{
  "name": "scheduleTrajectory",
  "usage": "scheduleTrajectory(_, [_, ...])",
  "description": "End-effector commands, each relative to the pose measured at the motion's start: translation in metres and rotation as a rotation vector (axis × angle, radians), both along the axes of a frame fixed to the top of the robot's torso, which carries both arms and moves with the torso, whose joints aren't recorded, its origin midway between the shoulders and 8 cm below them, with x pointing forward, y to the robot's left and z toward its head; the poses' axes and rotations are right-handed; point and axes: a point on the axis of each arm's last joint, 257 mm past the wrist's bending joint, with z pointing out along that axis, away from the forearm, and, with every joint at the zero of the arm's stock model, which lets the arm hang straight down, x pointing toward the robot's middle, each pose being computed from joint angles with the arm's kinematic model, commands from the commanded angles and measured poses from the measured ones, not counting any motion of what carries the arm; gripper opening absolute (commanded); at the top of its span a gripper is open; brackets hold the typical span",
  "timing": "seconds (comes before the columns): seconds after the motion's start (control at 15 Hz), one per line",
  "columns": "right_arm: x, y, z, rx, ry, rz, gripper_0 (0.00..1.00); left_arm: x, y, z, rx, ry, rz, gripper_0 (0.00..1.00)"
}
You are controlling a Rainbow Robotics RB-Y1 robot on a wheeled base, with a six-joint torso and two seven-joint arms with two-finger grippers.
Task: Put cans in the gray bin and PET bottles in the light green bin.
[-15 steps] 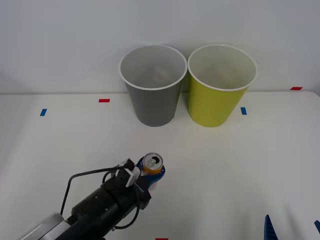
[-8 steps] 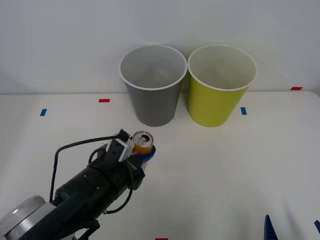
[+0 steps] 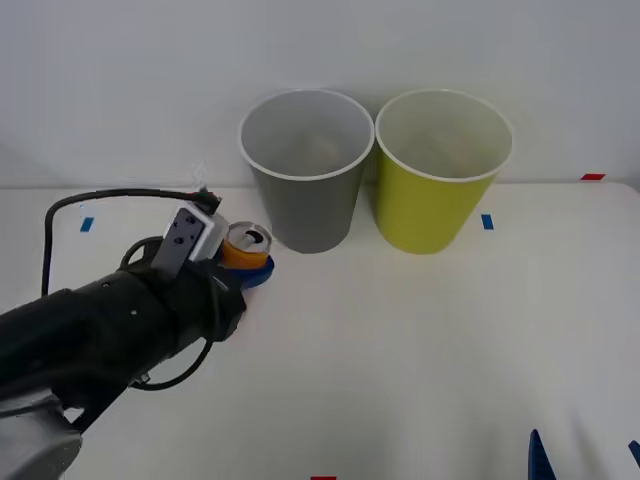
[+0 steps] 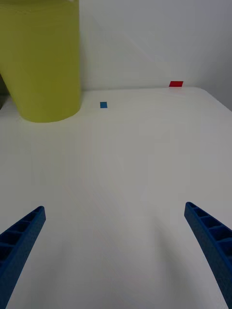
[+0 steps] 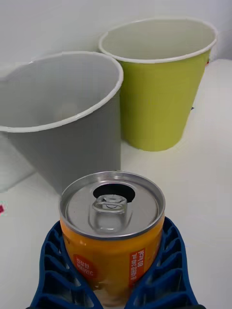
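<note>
White table [image 3: 420, 340]: left gripper [image 3: 245, 272] clamping can [image 3: 245, 247] upright, mid-left, nearing gray bin [image 3: 306, 170] for drop; right gripper [image 4: 116, 251] idling splayed, bottom right.

cans: just one, the orange can [image 3: 246, 247], up in the left claw [image 3: 252, 268]
bins: two, gray bin [image 3: 306, 170] left, light green bin [image 3: 441, 170] right, at the far side
red tape marks: three
blue tape marks: two
claws: two, right claw [image 4: 116, 251] near right

The left gripper [image 3: 250, 268] has carried the can [image 3: 246, 246] up beside the gray bin [image 3: 306, 170].
</note>
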Motion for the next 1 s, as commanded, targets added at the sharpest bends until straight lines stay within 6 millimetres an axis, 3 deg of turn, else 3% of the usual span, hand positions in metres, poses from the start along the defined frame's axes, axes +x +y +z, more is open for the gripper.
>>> scheduleTrajectory(0.07, [0.0,0.0,0.0,0.0,0.0,0.0,1.0,0.006,0.016,0.041,0.075,-0.047,-0.039,0.0])
scheduleTrajectory(0.33, [0.0,0.0,0.0,0.0,0.0,0.0,1.0,0.023,0.029,0.094,0.183,-0.119,-0.039,0.0])
scheduleTrajectory(0.73, [0.0,0.0,0.0,0.0,0.0,0.0,1.0,0.066,0.012,0.149,0.143,-0.144,-0.07,0.0])
scheduleTrajectory(1.0, [0.0,0.0,0.0,0.0,0.0,0.0,1.0,0.095,-0.012,0.171,0.103,-0.15,-0.089,0.0])
